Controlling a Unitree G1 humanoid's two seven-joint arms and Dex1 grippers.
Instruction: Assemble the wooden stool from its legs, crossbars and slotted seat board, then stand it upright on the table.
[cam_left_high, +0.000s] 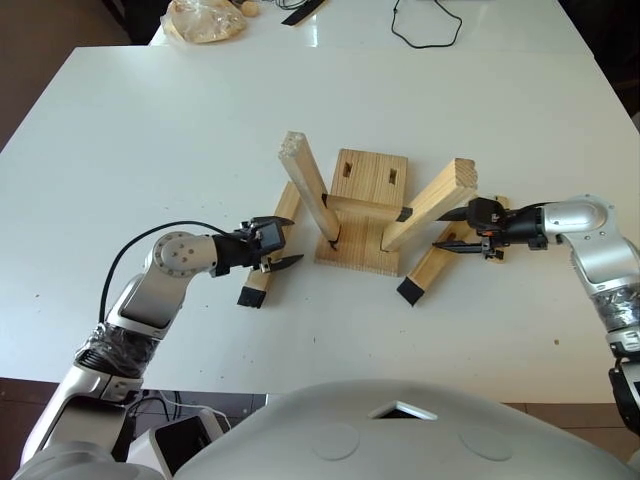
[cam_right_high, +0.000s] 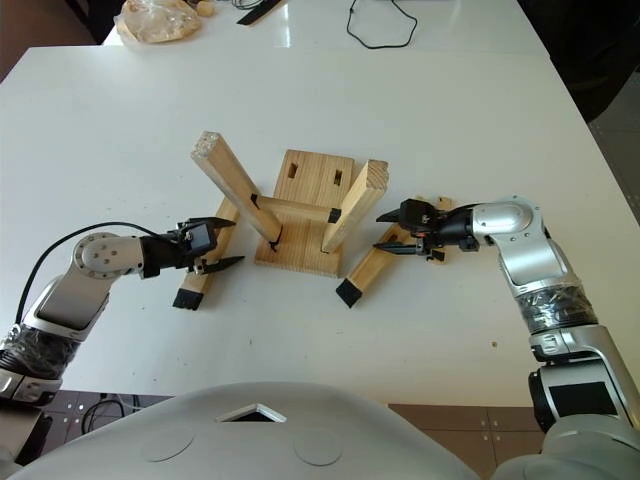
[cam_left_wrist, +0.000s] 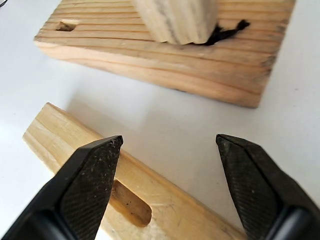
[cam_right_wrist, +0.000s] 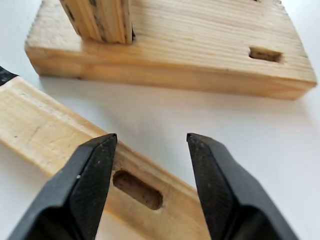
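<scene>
Stool seat board (cam_left_high: 368, 170) lies flat in the middle of the table (cam_left_high: 150, 130), only half built.
We see 2 legs stuck in it, the left standing leg (cam_left_high: 310, 190) and the right standing leg (cam_left_high: 432, 203). Both lean outward, with a crossbar (cam_left_high: 365, 208) between them. The other 2 slots are empty. The left gripper (cam_left_high: 292, 241) hangs wide open over the left loose leg (cam_left_high: 258, 280). The right gripper (cam_left_high: 438, 230) hangs open over the right loose leg (cam_left_high: 425, 272). Neither holds anything. We think a pinch off to the side could make a loose leg slide or spin on the smooth table. A lifted leg could also bump the leaning legs out of their slots. A bag (cam_left_high: 205, 20) at the far edge holds something brown and lumpy; we cannot tell what.
</scene>
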